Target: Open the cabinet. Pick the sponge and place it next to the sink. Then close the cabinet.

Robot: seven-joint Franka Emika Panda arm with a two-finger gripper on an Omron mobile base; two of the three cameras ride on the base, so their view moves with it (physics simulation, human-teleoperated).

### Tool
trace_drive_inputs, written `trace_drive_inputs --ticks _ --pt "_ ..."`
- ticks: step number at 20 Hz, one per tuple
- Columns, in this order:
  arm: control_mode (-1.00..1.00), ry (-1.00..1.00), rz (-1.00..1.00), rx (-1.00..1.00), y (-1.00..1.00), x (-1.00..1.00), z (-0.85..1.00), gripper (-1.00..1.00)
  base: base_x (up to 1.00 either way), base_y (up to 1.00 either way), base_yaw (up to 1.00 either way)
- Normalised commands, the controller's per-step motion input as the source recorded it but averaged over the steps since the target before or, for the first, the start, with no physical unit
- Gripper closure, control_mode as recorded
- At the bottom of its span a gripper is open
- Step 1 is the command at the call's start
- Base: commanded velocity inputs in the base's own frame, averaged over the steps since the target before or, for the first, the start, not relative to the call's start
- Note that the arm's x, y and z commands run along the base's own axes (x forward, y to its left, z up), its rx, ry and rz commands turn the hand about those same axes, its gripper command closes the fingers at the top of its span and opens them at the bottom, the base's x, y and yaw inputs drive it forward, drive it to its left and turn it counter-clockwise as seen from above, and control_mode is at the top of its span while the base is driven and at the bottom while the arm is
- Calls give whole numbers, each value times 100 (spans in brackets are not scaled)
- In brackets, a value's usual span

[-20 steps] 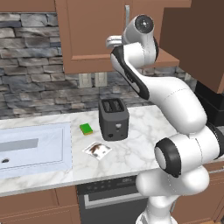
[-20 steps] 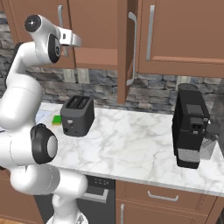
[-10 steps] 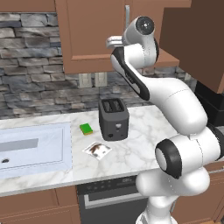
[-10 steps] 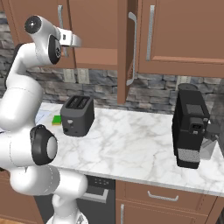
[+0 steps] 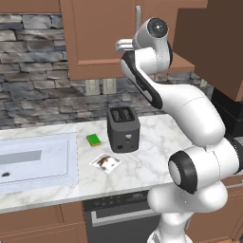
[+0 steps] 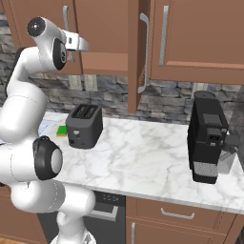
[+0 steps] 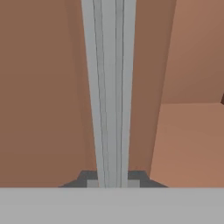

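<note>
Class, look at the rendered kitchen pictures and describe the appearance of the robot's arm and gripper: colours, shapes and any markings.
The arm is built of glossy white, rounded segments joined by dark grey round joint caps, thick at the base and slimmer toward the wrist. The gripper has small dark grey finger tips. No cables or markings show.

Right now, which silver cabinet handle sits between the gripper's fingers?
The leftmost handle in the right base view; the gripper straddles it. The other two handles hang farther right, untouched.

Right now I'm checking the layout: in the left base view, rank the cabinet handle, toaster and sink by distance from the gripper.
1. Cabinet handle: at the gripper, up high.
2. Toaster: on the counter below.
3. Sink: far left, lowest.
</note>
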Motion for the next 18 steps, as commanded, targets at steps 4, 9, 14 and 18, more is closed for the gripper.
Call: trace_drive_inputs --ticks 4,9,14,18 --pt "-100 0 0 0 0 0 0 100 0 0 0" --pt "-100 -6 1 0 11 0 0 100 0 0 0" --pt "-100 0 4 0 30 -2 0 100 0 0 0" --pt "-100 0 5 0 39 -3 0 100 0 0 0"
